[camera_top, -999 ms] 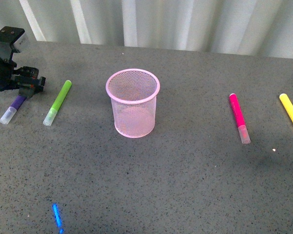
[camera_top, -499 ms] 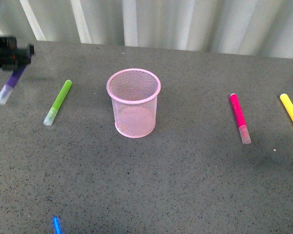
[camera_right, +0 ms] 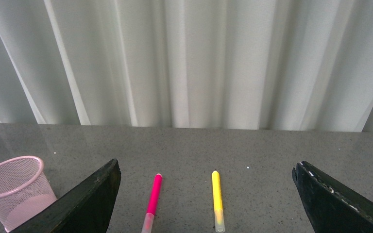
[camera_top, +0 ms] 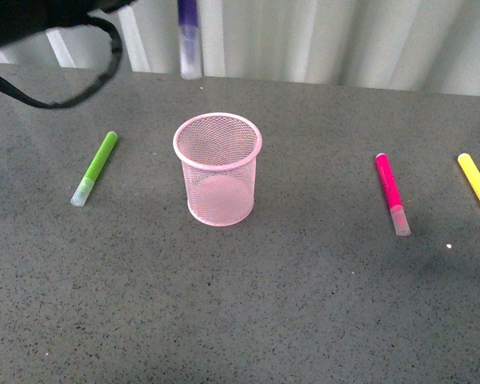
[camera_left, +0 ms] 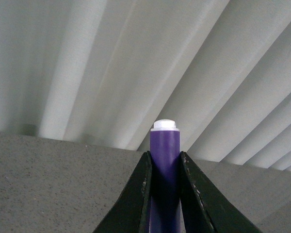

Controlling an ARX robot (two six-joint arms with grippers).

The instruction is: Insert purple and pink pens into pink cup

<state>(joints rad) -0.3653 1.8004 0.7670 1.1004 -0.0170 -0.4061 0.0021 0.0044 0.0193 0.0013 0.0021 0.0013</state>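
The purple pen (camera_top: 189,24) hangs upright high above the table, clear cap down, just behind and left of the pink cup (camera_top: 218,172). Its top runs out of the front view. My left gripper (camera_left: 165,156) is shut on the purple pen (camera_left: 165,145), both fingers pressed on the barrel; only its black arm (camera_top: 32,16) shows in front. The pink pen (camera_top: 391,190) lies on the table right of the cup. In the right wrist view my right gripper (camera_right: 205,170) is open well back from the pink pen (camera_right: 153,195), with the cup (camera_right: 24,194) off to one side.
A lime green marker (camera_top: 95,166) lies left of the cup. A yellow marker (camera_top: 478,186) lies at the right edge, beside the pink pen. A black cable (camera_top: 72,96) loops down from the left arm. White curtains hang behind the grey table (camera_top: 240,304).
The left gripper has lifted the purple pen off the table at the far left and carried it up and right, turning it upright, to a spot above the cup's back left.
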